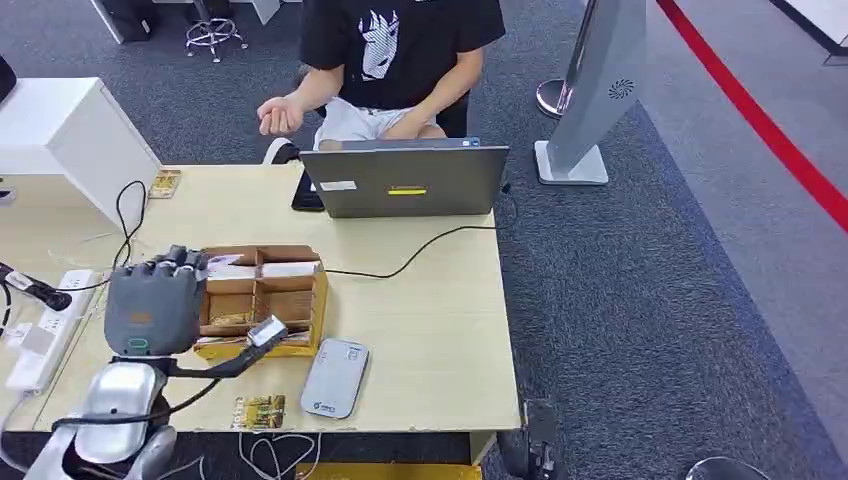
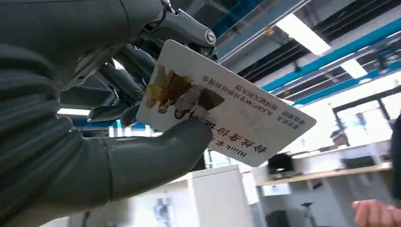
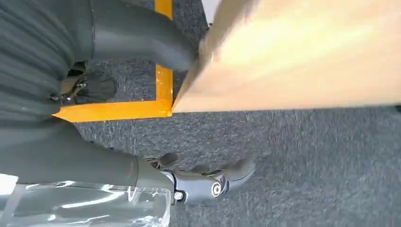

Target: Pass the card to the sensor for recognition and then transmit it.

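Observation:
My left hand [image 1: 150, 305] hovers over the left part of the wooden table [image 1: 430, 300], beside a cardboard card box [image 1: 262, 298]. It pinches a white card [image 2: 227, 109] with a brown picture and printed text between thumb and fingers [image 2: 118, 80]. In the head view the card [image 1: 267, 331] sticks out over the box's back left part. The grey-white sensor [image 1: 335, 378] lies flat on the table right of and nearer than the card. My right hand [image 3: 85, 156] hangs by the table's edge above the carpet, fingers apart, holding nothing.
A person sits behind an open laptop [image 1: 405, 180] at the far edge, one hand [image 1: 280, 115] raised. A loose card [image 1: 258, 411] lies at the near edge, another [image 1: 165, 183] at the back left. A power strip [image 1: 45, 330] and cables lie left.

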Motion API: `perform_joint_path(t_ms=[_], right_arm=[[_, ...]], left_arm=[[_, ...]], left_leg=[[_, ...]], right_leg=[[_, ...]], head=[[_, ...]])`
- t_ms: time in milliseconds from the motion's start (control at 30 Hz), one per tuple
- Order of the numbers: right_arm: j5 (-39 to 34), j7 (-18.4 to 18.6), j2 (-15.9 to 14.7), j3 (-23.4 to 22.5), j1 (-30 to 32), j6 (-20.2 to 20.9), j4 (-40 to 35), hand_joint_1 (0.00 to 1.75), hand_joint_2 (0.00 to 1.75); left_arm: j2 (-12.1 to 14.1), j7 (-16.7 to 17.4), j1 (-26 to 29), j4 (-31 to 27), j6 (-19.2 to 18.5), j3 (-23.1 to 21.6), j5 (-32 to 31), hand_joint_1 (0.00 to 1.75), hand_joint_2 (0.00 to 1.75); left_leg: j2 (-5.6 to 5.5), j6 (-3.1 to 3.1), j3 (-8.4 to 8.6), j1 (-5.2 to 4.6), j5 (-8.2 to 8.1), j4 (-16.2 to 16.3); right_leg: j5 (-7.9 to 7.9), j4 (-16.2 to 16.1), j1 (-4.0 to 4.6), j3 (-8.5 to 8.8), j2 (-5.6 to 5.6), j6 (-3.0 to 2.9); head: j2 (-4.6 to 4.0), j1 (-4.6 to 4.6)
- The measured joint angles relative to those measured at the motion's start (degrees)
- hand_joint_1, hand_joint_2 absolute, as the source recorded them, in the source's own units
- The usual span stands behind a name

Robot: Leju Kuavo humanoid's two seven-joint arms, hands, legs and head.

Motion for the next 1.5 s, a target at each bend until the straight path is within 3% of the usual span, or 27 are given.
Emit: perform_joint_path(t_ms=[200, 400, 667, 933, 1500], right_arm=[[-3.5, 0.0, -0.2, 0.1, 0.7, -0.1, -0.8, 0.00, 1.75], [-5.2, 0.0, -0.4, 1.6, 1.2, -0.7, -1.2, 0.00, 1.75], [-7.1, 0.0, -0.5, 1.6, 1.7, 0.5, -1.2, 0.00, 1.75], [-7.1, 0.0, -0.6, 1.7, 2.2, 0.1, -1.3, 0.00, 1.75], [-7.7, 0.0, -0.6, 2.3, 2.3, 0.1, -1.4, 0.00, 1.75]], left_arm=[[0.7, -0.6, 1.6, -2.8, -0.4, -6.4, 0.0, 1.75, 1.75], [-1.3, -3.5, 3.8, -2.4, -0.2, -8.9, 0.0, 1.75, 1.75], [-4.3, -8.8, 7.9, 0.6, 0.9, -7.9, 0.0, 1.75, 1.75], [-7.2, -13.4, 12.2, 3.9, 0.9, -3.6, 0.0, 1.75, 1.75], [-9.0, -13.4, 14.1, 10.3, 1.1, -2.8, 0.0, 1.75, 1.75]], left_leg=[[-0.03, -0.01, 0.01, 0.01, 0.01, 0.0], [-0.02, 0.00, -0.02, -0.01, 0.00, 0.0], [-0.02, 0.00, -0.02, 0.00, 0.00, 0.0], [-0.02, 0.00, -0.03, 0.00, 0.00, 0.0], [-0.05, 0.00, -0.04, 0.00, 0.00, 0.0]], right_leg=[[0.00, 0.0, 0.00, 0.02, -0.04, 0.00], [0.00, 0.0, -0.01, 0.01, -0.02, 0.00], [-0.01, 0.0, 0.00, 0.01, -0.02, 0.01], [-0.02, 0.0, 0.00, 0.01, -0.03, 0.02], [-0.02, 0.0, 0.00, 0.01, -0.07, 0.02]], head=[[0.00, -0.02], [0.00, 0.00], [0.00, -0.07], [0.00, -0.11], [0.00, -0.11]])
